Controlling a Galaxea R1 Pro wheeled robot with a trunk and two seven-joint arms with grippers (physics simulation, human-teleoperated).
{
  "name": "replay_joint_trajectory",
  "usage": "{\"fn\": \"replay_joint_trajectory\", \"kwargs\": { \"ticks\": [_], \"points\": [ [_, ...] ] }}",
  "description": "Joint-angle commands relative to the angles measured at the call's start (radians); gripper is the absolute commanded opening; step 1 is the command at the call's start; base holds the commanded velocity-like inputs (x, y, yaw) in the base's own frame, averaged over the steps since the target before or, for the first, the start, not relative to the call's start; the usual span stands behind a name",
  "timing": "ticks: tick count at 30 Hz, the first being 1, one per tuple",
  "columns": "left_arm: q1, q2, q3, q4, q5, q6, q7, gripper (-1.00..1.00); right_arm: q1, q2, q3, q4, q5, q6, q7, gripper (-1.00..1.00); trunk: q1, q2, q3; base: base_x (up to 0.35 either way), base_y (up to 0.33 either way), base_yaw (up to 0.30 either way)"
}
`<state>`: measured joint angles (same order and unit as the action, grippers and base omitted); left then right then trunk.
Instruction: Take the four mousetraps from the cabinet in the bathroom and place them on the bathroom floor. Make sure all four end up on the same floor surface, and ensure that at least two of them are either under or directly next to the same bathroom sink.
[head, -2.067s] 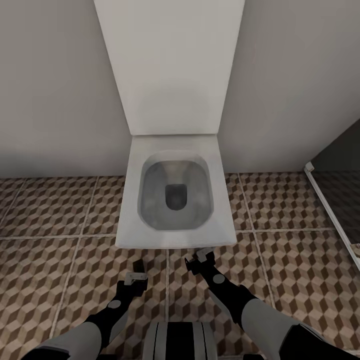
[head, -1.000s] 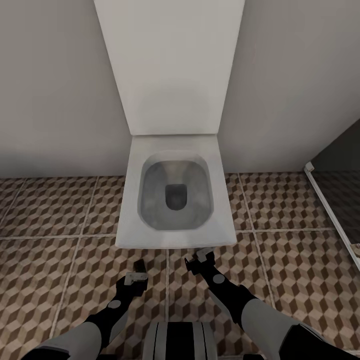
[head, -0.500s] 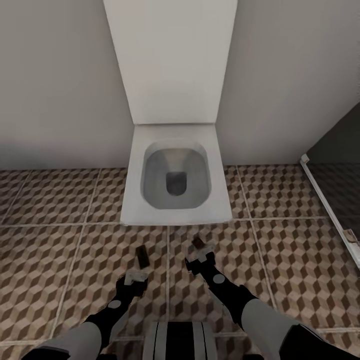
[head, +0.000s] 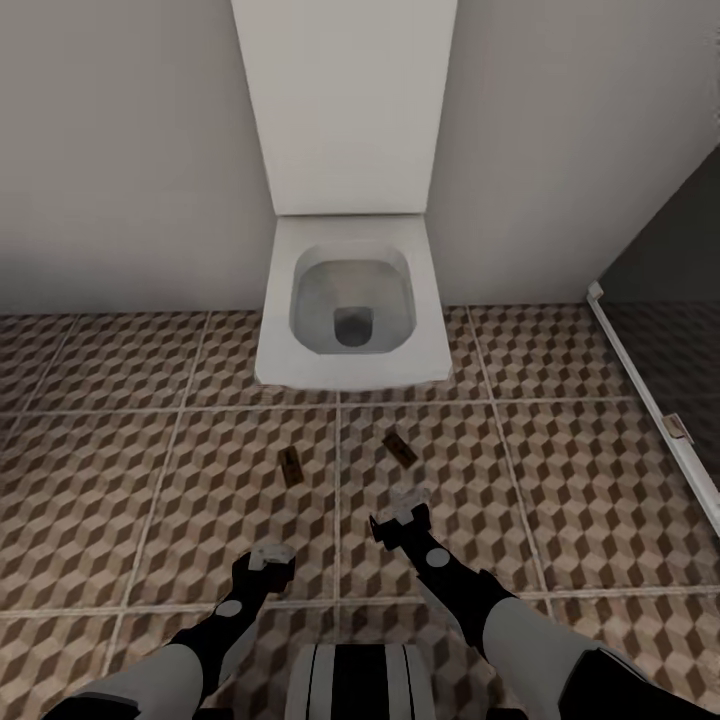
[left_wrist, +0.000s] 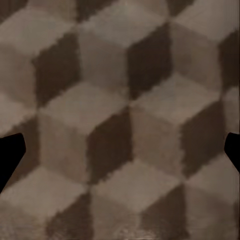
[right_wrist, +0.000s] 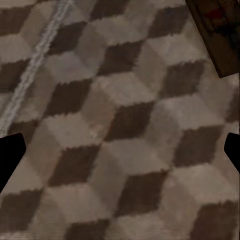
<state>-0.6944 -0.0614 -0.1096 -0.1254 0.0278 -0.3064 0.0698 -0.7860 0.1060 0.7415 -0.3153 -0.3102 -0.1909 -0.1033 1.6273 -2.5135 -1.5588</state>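
- Mousetraps numbered two in sight: one mousetrap (head: 291, 465) lay flat just ahead of the left gripper (head: 268, 556), the other mousetrap (head: 399, 447) just ahead of the right gripper (head: 398, 520), both on the bathroom floor (head: 120, 480) in front of the toilet (head: 350, 310) and well apart from each other.
- Bathroom floor, one tiled surface with a cube print, carried both boards; the likely trouble was placement, since no sink or cabinet was in sight here, and traps left by a toilet would not count as under or beside a sink.
- One toilet stood against the wall, its bowl open, close behind the two boards; a careless nudge from an arm or the base could slide a board under its front edge and out of easy reach.
- One dark glass partition (head: 680, 300) with a pale frame closed off the right side.
- Two grippers hung low over the tiles, each with its jaws parted and nothing between them; the right wrist view caught a corner of a board (right_wrist: 216, 30) beside a grout line.
- Remaining risk, by judgement: two more traps were still unaccounted for, and the small brown boards blended into the brown pattern, so one could be overlooked or run over.
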Motion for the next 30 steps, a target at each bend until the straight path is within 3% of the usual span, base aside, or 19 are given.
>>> {"fn": "replay_joint_trajectory", "kwargs": {
  "ticks": [1, 16, 30],
  "points": [
    [-0.001, 0.000, -0.009, 0.001, 0.003, -0.003, 0.007, 1.00, -0.001, 0.000, 0.009, 0.001, -0.009, -0.004, -0.006, 1.00, -0.001, 0.000, 0.000, -0.338, 0.000, 0.000],
    [-0.001, 0.000, -0.009, 0.001, 0.003, -0.003, 0.007, 1.00, -0.001, 0.000, 0.009, 0.001, -0.009, -0.004, -0.006, 1.00, -0.001, 0.000, 0.000, -0.317, 0.000, 0.000],
    [-0.001, 0.000, -0.009, 0.001, 0.003, -0.004, 0.007, 1.00, -0.001, 0.000, 0.009, 0.001, -0.008, -0.004, -0.006, 1.00, -0.001, 0.000, 0.000, -0.044, 0.000, 0.000]
  ]
}}
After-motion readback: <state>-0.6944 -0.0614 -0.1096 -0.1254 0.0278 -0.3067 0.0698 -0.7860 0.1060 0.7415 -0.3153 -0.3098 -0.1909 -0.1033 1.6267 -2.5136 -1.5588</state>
